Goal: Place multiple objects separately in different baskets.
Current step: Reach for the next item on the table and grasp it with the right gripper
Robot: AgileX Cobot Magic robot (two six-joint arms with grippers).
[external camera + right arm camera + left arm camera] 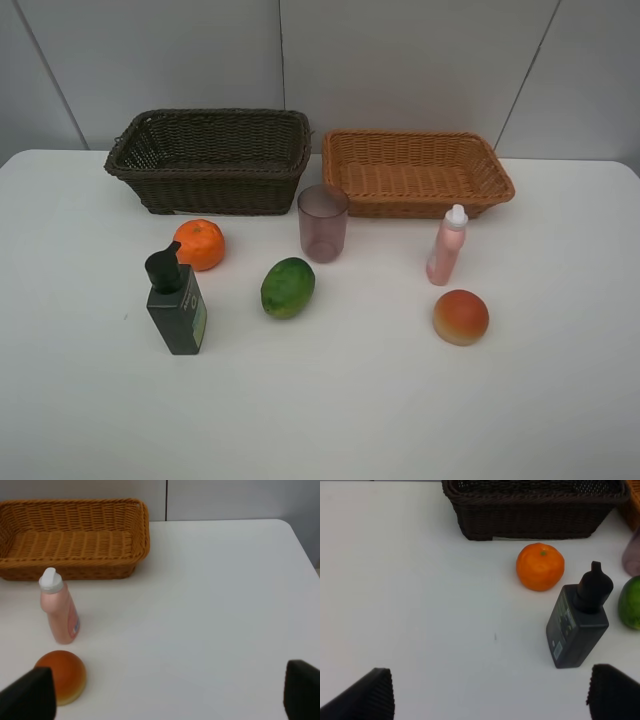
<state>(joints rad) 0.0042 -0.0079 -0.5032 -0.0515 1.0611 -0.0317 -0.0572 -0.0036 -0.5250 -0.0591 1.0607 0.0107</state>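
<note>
The left gripper and right gripper both stand spread wide, grasping nothing, above the white table, where all 6 items, the tangerine, green fruit, peach, pump bottle, pink bottle and mauve cup, sit outside the 2 baskets, in front of the dark brown basket and the orange-tan basket.

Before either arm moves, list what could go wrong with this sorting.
1. The pump bottle stands upright close beside the tangerine; reaching for either could tip the bottle or send the tangerine rolling.
2. The pink bottle is tall, narrow and upright; a sideways bump would likely topple it.
3. The peach and green fruit are round and may roll or slip if pinched off-centre.
</note>
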